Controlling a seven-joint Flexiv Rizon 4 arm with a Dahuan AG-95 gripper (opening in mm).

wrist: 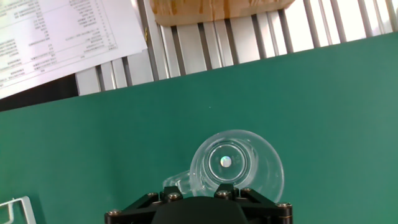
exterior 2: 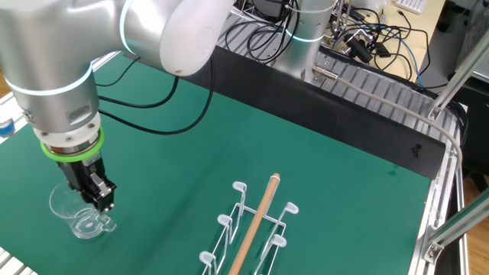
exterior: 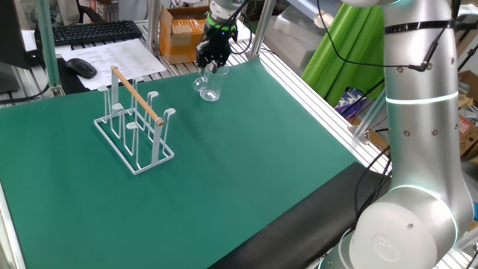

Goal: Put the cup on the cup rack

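Note:
The cup (exterior: 209, 88) is a small clear glass mug near the far edge of the green mat. It stands upright. My gripper (exterior: 212, 66) comes down on it from above and is partly open over the cup at its near wall, beside the handle. In the hand view I look straight into the cup (wrist: 239, 163), whose handle (wrist: 179, 183) points left between my fingertips (wrist: 227, 189). The other fixed view shows the gripper (exterior 2: 102, 205) over the cup (exterior 2: 75, 214). The cup rack (exterior: 134, 123) is white wire with a wooden rod on top and stands apart from the cup, on the left.
A cardboard box (exterior: 183, 33) and printed papers (exterior: 112, 56) lie beyond the mat's far edge, past ribbed aluminium rails (wrist: 205, 43). The arm's silver base (exterior: 418, 149) fills the right side. A corner of the rack (wrist: 15, 208) shows at the hand view's lower left.

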